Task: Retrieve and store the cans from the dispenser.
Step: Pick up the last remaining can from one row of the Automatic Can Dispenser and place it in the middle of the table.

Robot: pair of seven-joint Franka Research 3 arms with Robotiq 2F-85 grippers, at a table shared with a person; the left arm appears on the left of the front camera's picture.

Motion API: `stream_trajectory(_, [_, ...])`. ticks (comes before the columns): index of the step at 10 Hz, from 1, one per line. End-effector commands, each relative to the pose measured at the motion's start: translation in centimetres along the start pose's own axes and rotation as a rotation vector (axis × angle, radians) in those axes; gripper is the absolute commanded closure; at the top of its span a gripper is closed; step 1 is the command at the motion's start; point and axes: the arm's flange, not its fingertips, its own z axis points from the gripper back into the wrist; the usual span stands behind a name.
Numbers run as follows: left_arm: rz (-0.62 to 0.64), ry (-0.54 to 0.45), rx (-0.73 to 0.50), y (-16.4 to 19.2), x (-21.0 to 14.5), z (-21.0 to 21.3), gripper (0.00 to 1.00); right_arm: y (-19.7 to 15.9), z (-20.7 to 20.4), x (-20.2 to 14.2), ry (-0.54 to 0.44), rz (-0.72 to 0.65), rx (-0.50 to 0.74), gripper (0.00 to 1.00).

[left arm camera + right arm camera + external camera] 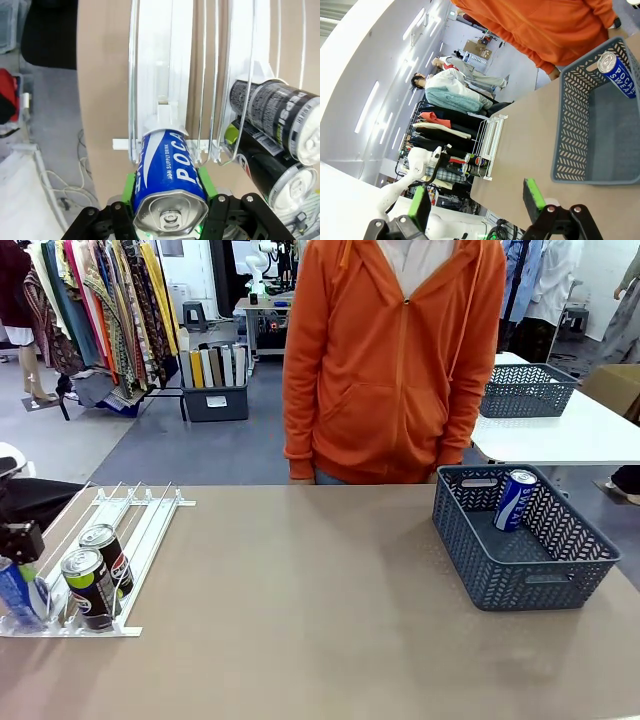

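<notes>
The white rail dispenser (140, 515) lies at the table's left. Two dark cans (107, 558) (88, 587) stand at its near end, one behind the other. In the leftmost lane my left gripper (169, 187) is shut on a blue-and-white Pocari can (170, 170), green pads on both its sides, close to the lane's end stopper. In the front view that can (15, 592) sits at the picture's left edge. Another blue can (516, 500) leans inside the dark grey basket (500, 575) at the right. My right gripper (476, 200) hangs open above the table, near the basket (570, 140), holding nothing.
A person in an orange hoodie (395, 350) stands at the far side, hands down. Bare table spans the stretch between dispenser and basket. A second grey basket (527, 390) rests on a white table behind.
</notes>
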Motion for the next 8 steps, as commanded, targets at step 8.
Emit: stream_trajectory(8, [-0.033, -0.333, 0.05, 0.8, -7.4, 18.4, 1.0, 0.3, -0.2, 0.3, -0.02, 0.011, 0.025, 0.0])
